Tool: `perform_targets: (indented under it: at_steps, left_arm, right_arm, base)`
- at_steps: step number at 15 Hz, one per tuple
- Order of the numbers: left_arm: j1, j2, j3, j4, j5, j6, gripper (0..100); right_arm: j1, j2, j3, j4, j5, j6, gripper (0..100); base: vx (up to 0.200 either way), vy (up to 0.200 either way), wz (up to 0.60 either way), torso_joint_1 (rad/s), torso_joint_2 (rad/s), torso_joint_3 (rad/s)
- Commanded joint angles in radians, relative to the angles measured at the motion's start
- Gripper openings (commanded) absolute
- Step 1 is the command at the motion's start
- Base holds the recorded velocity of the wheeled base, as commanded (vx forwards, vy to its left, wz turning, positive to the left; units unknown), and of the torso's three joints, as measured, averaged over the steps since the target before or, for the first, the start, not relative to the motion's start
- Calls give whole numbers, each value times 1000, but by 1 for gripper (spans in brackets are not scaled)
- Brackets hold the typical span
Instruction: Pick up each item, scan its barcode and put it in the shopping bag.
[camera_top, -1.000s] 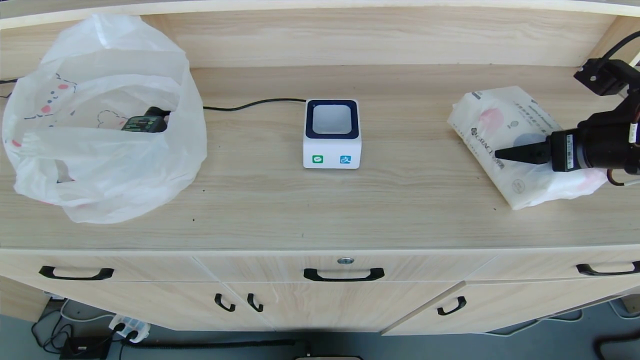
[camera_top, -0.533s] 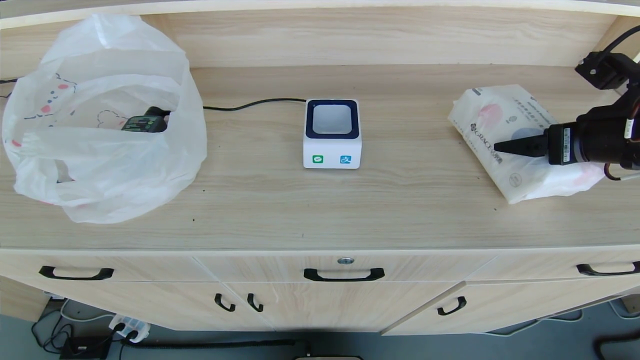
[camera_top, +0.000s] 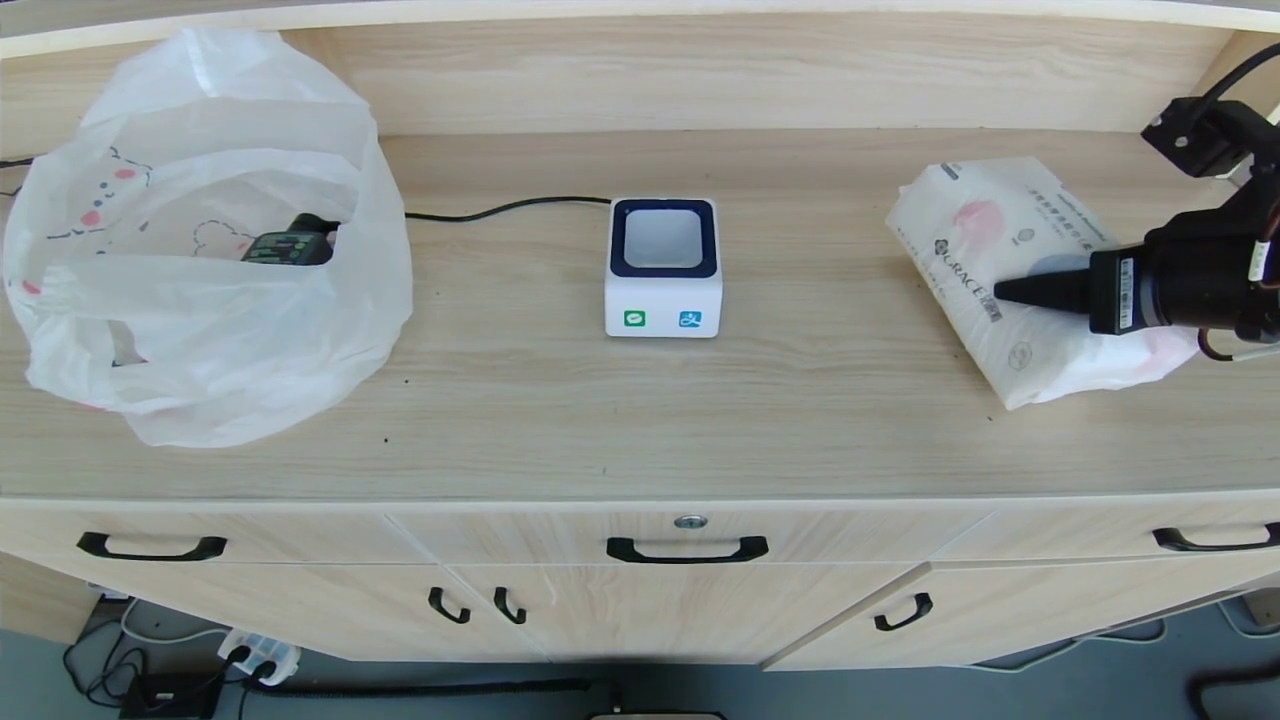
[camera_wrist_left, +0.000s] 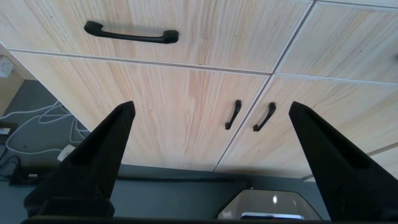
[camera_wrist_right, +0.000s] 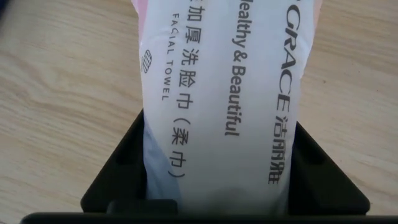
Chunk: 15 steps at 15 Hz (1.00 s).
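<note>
Light wood counter (camera_top: 800, 430) with a raised back panel (camera_top: 700, 80) in the same grain. Under the front edge there's a row of drawers (camera_top: 300, 535) with black handles (camera_top: 152, 546), a little round lock (camera_top: 690, 521) on the middle one, and cabinet doors (camera_top: 640, 610) below. Grey floor (camera_top: 900, 695), with a power strip (camera_top: 260, 650) and cables (camera_top: 95, 680) by the left end.

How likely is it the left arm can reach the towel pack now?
Probably not: the left gripper faces the cabinet doors below the counter, and the towel pack is far right, in the right gripper.
</note>
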Motion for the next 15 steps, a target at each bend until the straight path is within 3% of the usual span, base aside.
perform_targets:
  at_steps: [1,6,10,13,15]
  left_arm:
    - [0,0,0,-1,1,-1,100]
    - [-2,0,0,-1,1,-1,100]
    - [0,0,0,-1,1,-1,100]
    - [0,0,0,-1,1,-1,100]
    - [0,0,0,-1,1,1,100]
  right_arm:
    - [2,-11,-5,-12,1,1,0]
    - [9,-53,-77,-57,1,37,0]
    - [114,-185,-45,-57,0,90,0]
    - [250,-377,204,-132,-2,90,0]
    - [273,-469,413,-268,-2,84,0]
  base:
    - [0,0,0,0,0,0]
    - [0,0,0,0,0,0]
    - [0,0,0,0,0,0]
    - [0,0,0,0,0,0]
    - [0,0,0,0,0,0]
